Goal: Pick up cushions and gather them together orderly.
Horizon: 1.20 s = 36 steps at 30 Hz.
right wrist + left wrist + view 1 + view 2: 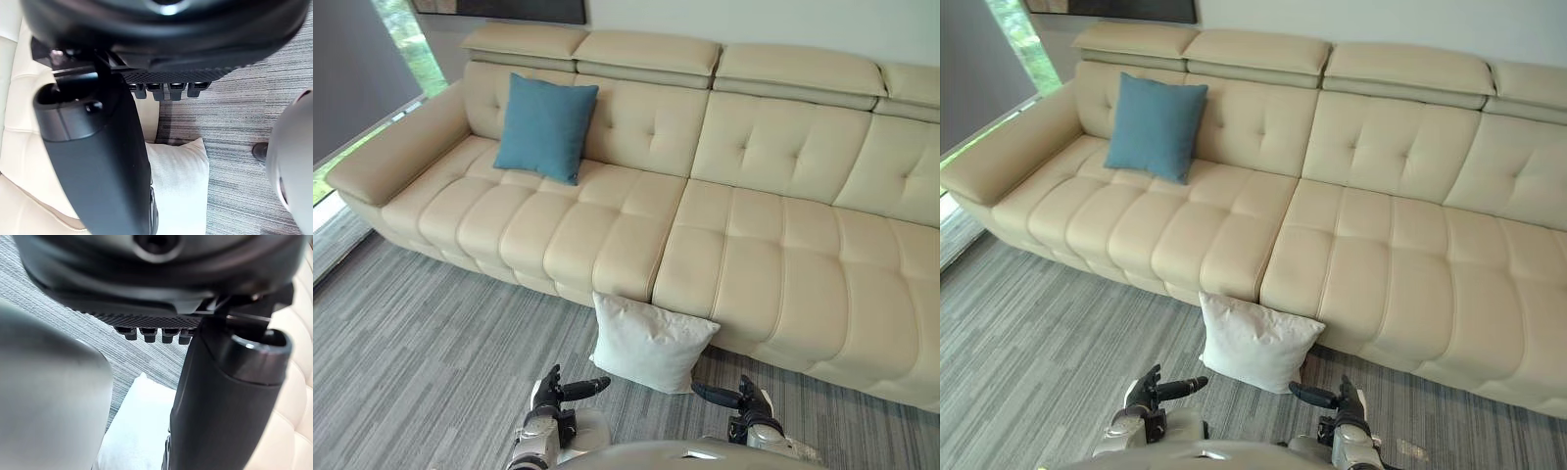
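A white cushion (651, 343) stands on the grey carpet, leaning against the front of the beige sofa (773, 245). A blue cushion (545, 127) rests upright against the sofa's backrest near the left end. My left hand (550, 392) hovers low over the floor just left of the white cushion, open, with its thumb pointing toward it. To the cushion's right is my right hand (752, 399), also open, its thumb pointing inward. Neither hand touches the cushion. The white cushion (142, 426) appears past the left thumb, and the right wrist view has the same white cushion (178, 181) beside the right thumb.
The long sofa spans the scene, with an armrest (391, 147) at its left end. A window with a dark blind (352, 69) lies beyond that end. Striped grey carpet (421, 362) stretches in front of the sofa.
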### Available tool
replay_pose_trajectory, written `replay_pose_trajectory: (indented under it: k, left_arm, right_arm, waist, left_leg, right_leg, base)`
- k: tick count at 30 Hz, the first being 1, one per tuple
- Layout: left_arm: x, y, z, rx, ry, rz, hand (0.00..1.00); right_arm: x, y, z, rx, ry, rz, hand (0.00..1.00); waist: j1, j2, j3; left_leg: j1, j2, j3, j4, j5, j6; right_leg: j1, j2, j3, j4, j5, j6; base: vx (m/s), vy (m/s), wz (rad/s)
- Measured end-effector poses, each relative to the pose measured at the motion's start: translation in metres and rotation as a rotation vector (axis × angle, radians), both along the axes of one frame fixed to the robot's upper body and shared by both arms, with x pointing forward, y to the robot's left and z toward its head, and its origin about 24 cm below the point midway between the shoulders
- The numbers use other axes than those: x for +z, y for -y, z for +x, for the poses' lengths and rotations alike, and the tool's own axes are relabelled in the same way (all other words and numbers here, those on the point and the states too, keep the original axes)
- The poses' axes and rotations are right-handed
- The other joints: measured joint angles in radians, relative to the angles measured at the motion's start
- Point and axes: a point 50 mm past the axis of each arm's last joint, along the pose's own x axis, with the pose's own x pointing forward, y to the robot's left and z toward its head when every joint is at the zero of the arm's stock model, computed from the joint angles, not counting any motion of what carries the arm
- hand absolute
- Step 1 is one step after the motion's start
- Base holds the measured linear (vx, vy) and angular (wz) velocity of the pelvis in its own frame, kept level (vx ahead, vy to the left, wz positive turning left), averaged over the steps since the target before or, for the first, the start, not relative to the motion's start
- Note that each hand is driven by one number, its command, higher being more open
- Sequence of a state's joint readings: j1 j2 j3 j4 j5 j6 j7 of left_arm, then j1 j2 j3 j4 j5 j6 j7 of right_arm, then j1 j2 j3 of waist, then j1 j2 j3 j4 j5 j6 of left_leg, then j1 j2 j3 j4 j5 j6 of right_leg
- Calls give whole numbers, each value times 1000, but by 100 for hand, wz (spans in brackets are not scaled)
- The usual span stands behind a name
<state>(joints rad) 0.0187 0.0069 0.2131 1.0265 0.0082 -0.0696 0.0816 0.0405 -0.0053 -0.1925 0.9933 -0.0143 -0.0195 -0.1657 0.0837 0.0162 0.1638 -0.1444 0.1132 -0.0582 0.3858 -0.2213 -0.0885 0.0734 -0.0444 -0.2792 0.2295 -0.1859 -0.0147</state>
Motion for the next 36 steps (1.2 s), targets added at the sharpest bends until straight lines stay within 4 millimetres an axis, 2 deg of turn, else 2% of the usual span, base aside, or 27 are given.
replay_pose_trajectory:
  k: [1,3,6,7,14,18,20,22,25,27,28,30,31,32,33,35,36]
  left_arm:
    - [-1,0,-1,10,-3,-3,100]
    - [0,-8,-1,5,-2,18,100]
    - [0,-12,-3,4,-11,25,100]
    - [-1,-11,-4,4,-17,23,100]
    - [-3,-9,-5,-7,-31,19,100]
    - [-3,-9,-6,8,-31,15,100]
    - [-1,-11,-2,21,-12,20,100]
    - [2,-11,7,39,11,23,100]
    - [12,-13,30,74,78,27,100]
    - [24,-17,54,93,158,28,100]
    - [27,-17,59,93,177,29,100]
    - [45,-21,87,78,272,46,100]
    - [48,-21,91,78,287,49,100]
    - [62,-26,108,88,355,60,100]
    - [66,-27,112,89,372,67,100]
    - [87,-37,136,112,463,87,100]
    - [106,-42,154,129,528,101,100]
  right_arm:
    - [0,1,1,24,-5,-9,100]
    - [-1,-9,0,62,-8,7,100]
    - [-2,-19,0,66,-7,33,100]
    - [-2,-24,2,81,-4,41,100]
    - [-1,-27,3,102,-1,44,100]
    - [-1,-20,4,81,1,26,100]
    - [1,-12,6,75,5,-1,100]
    - [4,-3,14,61,23,-32,100]
    - [18,9,45,37,110,-63,100]
    - [36,15,74,6,221,-79,100]
    - [39,16,79,3,241,-81,100]
    - [59,23,106,-4,342,-105,100]
    - [62,24,109,-5,354,-109,100]
    - [74,27,124,-16,411,-117,100]
    - [77,27,127,-17,421,-121,100]
    - [96,27,150,-27,497,-125,100]
    - [110,25,166,-43,550,-122,100]
  waist:
    - [1,12,-1]
    - [-3,-28,-7]
    - [-2,-48,-19]
    - [-1,-46,-21]
    - [-2,-38,-26]
    - [0,-31,-29]
    - [9,-25,-19]
    - [15,-21,4]
    - [22,-25,78]
    - [25,-36,134]
    - [25,-37,143]
    - [24,-36,190]
    - [25,-37,195]
    - [25,-39,213]
    - [25,-40,216]
    - [28,-44,243]
    - [28,-46,273]
  left_leg:
    - [6,-6,-14,-18,77,-3]
    - [24,-27,19,-40,73,16]
    - [33,-47,56,-46,62,36]
    - [47,-54,88,-54,55,48]
    - [87,-57,126,-85,53,51]
    - [70,-45,123,-81,53,50]
    - [22,-41,117,-60,52,49]
    - [-43,-39,105,-24,52,48]
    - [-163,-36,91,57,50,51]
    - [-255,-37,91,115,49,53]
    - [-268,-37,90,123,48,54]
    - [-355,-35,83,164,52,53]
    - [-367,-34,82,166,53,51]
    - [-423,-33,76,170,65,50]
    - [-440,-32,75,169,70,49]
    - [-513,-26,69,163,95,47]
    - [-554,-18,69,161,110,43]
  right_leg:
    - [1,10,28,0,-5,21]
    - [1,-21,64,-16,2,41]
    - [1,-43,94,-36,13,59]
    - [1,-55,122,-46,19,69]
    - [6,-57,158,-52,22,74]
    - [-13,-46,158,-48,21,75]
    - [-59,-41,159,-25,19,73]
    - [-127,-40,159,25,10,71]
    - [-264,-44,167,152,-15,64]
    - [-377,-54,176,255,-41,61]
    - [-393,-55,177,267,-45,61]
    - [-488,-57,179,334,-52,60]
    - [-502,-57,179,339,-52,59]
    - [-564,-56,180,357,-48,55]
    - [-582,-55,180,358,-46,52]
    - [-660,-44,184,359,-25,46]
    - [-703,-40,184,359,-7,44]
  base:
    - [105,256,-53]
    - [138,203,-36]
    - [134,175,-35]
    - [72,104,-40]
    - [28,22,-21]
    - [-19,-51,-2]
    - [-45,-27,4]
    - [-92,-17,7]
    - [-140,-22,0]
    - [-184,-39,-4]
    - [-229,-39,-2]
    - [-288,-41,0]
    - [-281,-58,2]
    - [-208,-55,1]
    - [-139,-49,-2]
    - [-113,-45,-10]
    - [-127,-53,-14]
